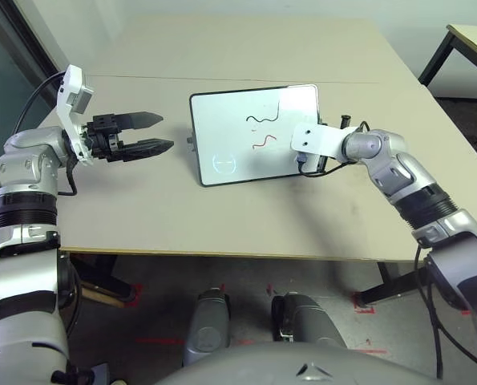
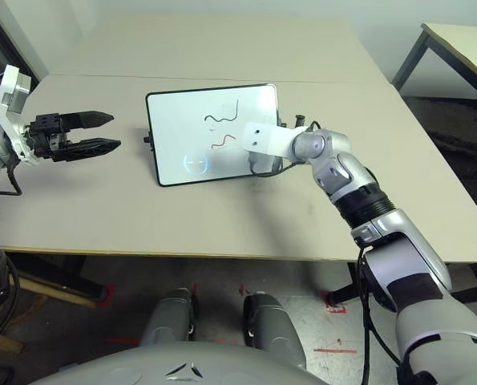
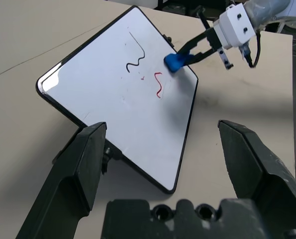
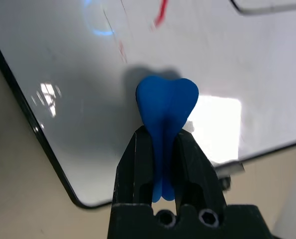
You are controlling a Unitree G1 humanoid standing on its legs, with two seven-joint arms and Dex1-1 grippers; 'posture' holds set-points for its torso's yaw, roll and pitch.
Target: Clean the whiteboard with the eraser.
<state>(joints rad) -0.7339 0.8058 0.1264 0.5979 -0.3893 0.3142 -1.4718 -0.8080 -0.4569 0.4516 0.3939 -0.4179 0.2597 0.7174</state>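
The right gripper (image 4: 165, 149) pinches the eraser (image 4: 166, 107) over the whiteboard (image 1: 230, 120), beside the red squiggle (image 3: 157, 83). It should press flat and sweep across both squiggles. The left gripper (image 1: 146, 133) waits apart, fingers spread.

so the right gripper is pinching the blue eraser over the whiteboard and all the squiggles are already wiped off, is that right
Not quite. The right gripper does pinch the blue eraser over the whiteboard, but the left eye view shows a black squiggle and a red squiggle not yet wiped.

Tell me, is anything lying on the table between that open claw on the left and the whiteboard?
No. In the left eye view, only bare table separates the left gripper from the whiteboard.
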